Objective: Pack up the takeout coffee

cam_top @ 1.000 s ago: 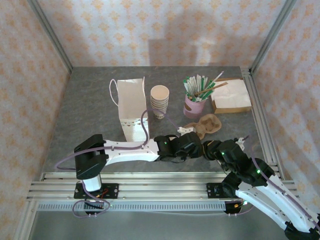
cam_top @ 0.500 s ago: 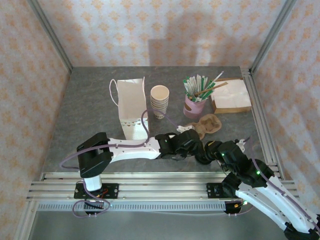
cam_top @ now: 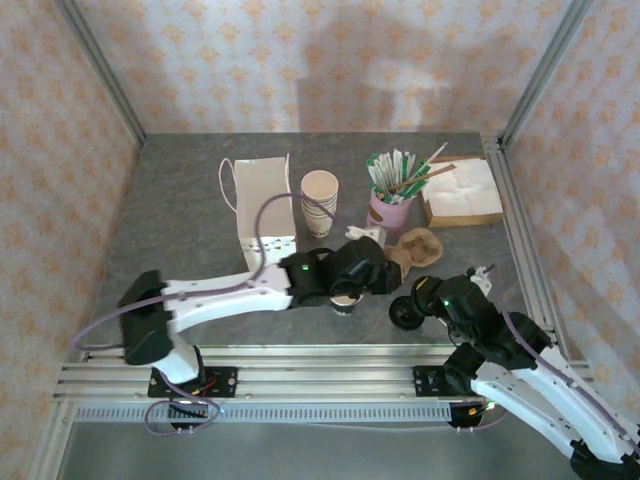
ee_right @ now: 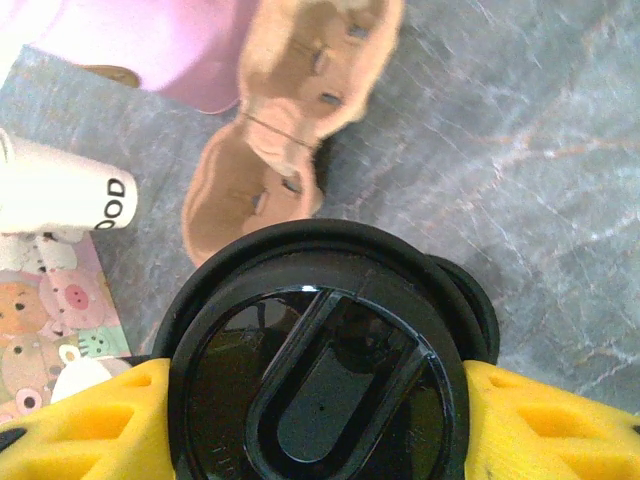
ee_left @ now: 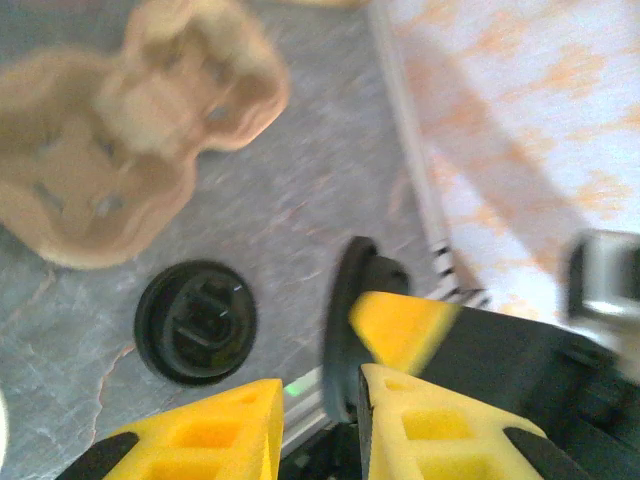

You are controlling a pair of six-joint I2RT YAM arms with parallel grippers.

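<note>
The takeout coffee's small tan cup [cam_top: 345, 303] stands on the table just under the left arm's black wrist, which hides part of its top. I see no lid on it. A round black lid [ee_right: 315, 330] sits flat between the yellow fingers of my right gripper [ee_right: 315, 400], which is shut on its rim, a little right of the cup [cam_top: 410, 312]. My left gripper [ee_left: 318, 400] hovers beside that lid. Its yellow fingertips stand a narrow gap apart with nothing between them. A second black lid [ee_left: 195, 322] lies loose on the table.
A white paper bag [cam_top: 262, 215] stands upright at centre left, with a stack of tan cups [cam_top: 319, 203] beside it. A moulded brown cup carrier [cam_top: 412, 248] lies just beyond the grippers. Behind it are a pink cup of stirrers [cam_top: 390, 205] and a napkin box [cam_top: 462, 192].
The left arm has swung its elbow left and drawn its gripper up, away from the right gripper. This uncovers the small cup and the black lid in the top view.
</note>
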